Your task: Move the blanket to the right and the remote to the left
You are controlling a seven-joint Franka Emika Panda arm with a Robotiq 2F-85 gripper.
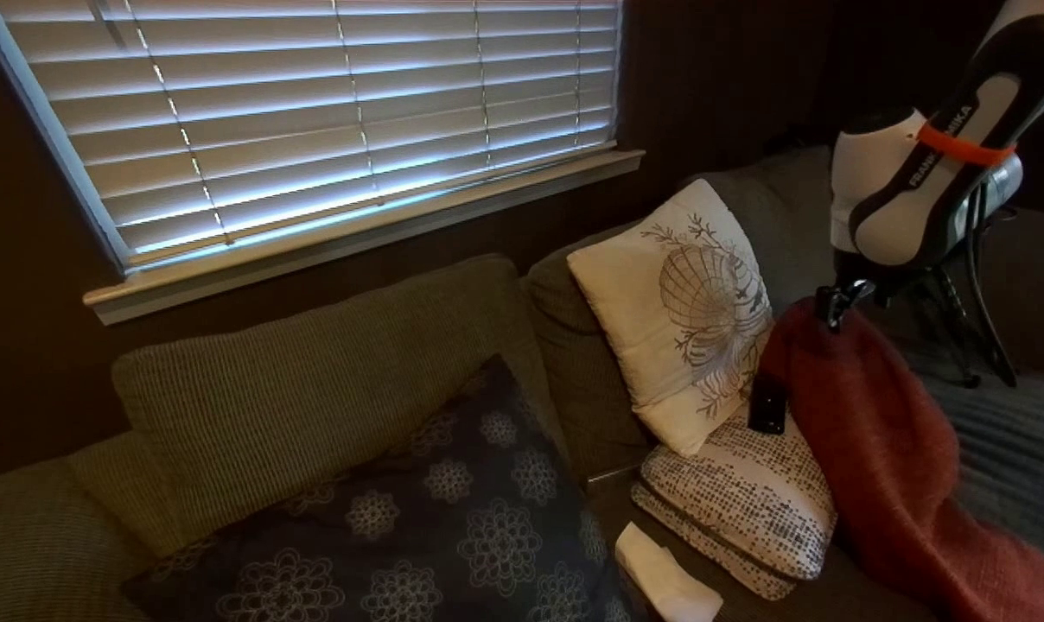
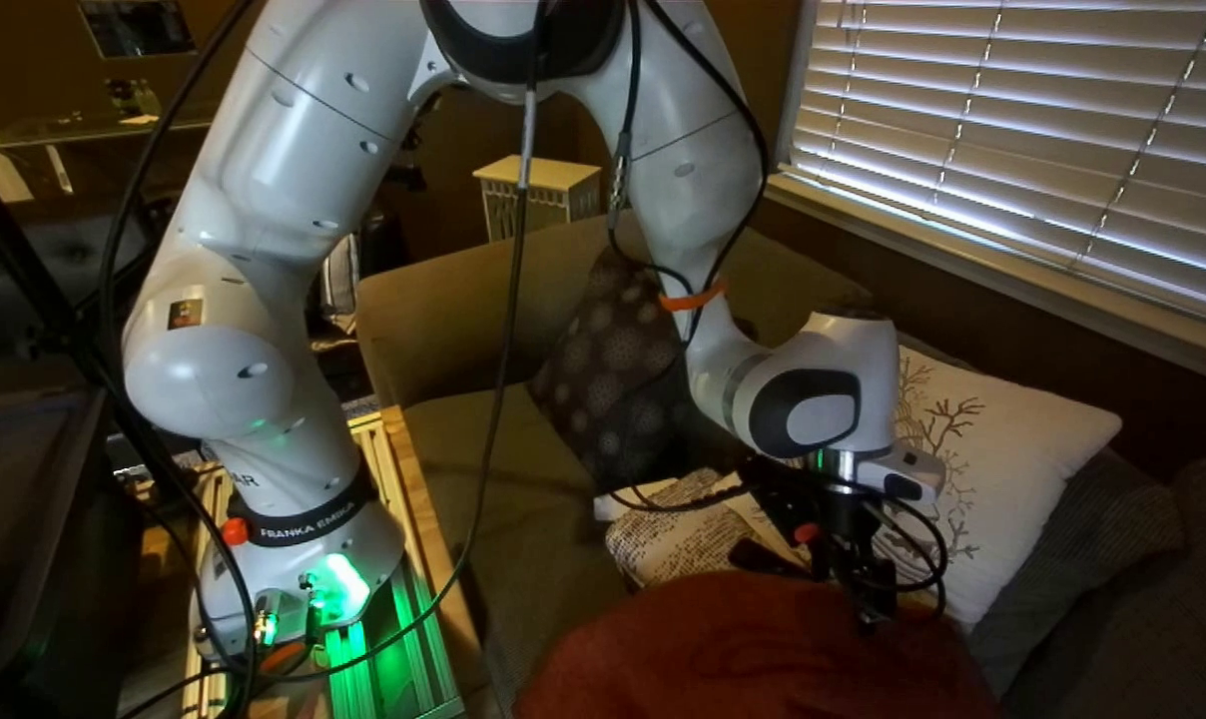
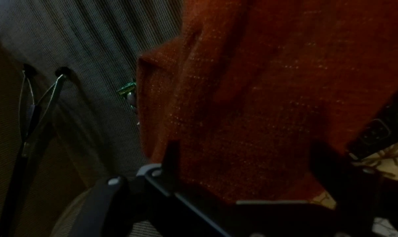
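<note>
The red-orange blanket (image 1: pixel 885 458) drapes over the right part of the couch and forms a raised hump in an exterior view (image 2: pixel 753 649). It fills the middle of the wrist view (image 3: pixel 251 82). The black remote (image 1: pixel 767 403) lies at the blanket's edge beside the white pillow; it also shows in the wrist view (image 3: pixel 380 131), partly cut off. My gripper (image 3: pixel 245 148) points down at the blanket's top with its fingers wide apart. In both exterior views the gripper (image 1: pixel 836 309) (image 2: pixel 871 604) is at the blanket; whether the fingertips touch it is unclear.
A white shell-print pillow (image 1: pixel 703 311) leans on the couch back beside the gripper. Dotted cushions (image 1: pixel 738 492) lie below it, with a white cloth or paper (image 1: pixel 665 574) nearby. A dark flower-print pillow (image 1: pixel 453 518) stands farther along. A window sill (image 1: pixel 384 220) runs behind.
</note>
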